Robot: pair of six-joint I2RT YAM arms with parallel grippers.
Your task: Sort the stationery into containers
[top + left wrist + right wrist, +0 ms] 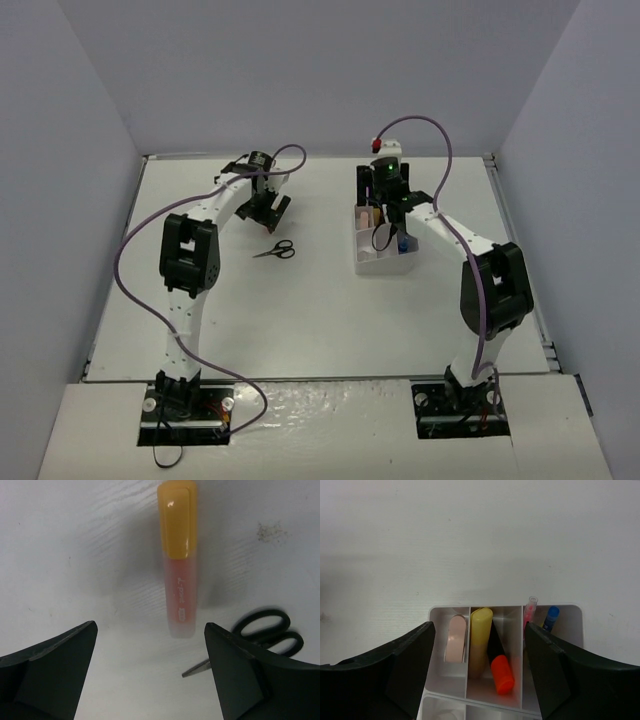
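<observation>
Our left gripper [150, 626] hangs with its jaws spread wide and nothing between them. The orange-capped highlighter [177, 560] lies on the table [60, 555] just ahead of it, running lengthwise away from the jaws and a little nearer the right-hand finger. To take it well, we judge we should shift slightly right to centre the barrel, come forward and down, and close across the barrel, not the cap. The scissors [267, 632] lie just beside that right-hand finger, so it could nudge them on the way down.

Our right gripper [478, 626] is likewise parted and empty, poised over the tray [451, 609]. Below it sit the pink eraser [455, 641], a yellow highlighter [480, 640] and a red-capped pen [501, 674]. The blue-capped bottle [551, 616] stands by its right-hand finger.

Only the left wrist view shows the orange-capped highlighter clearly; we can see just a tip of it from the top camera. Only the right wrist view shows which compartment holds what. Only the top view shows scissors and tray well apart.
</observation>
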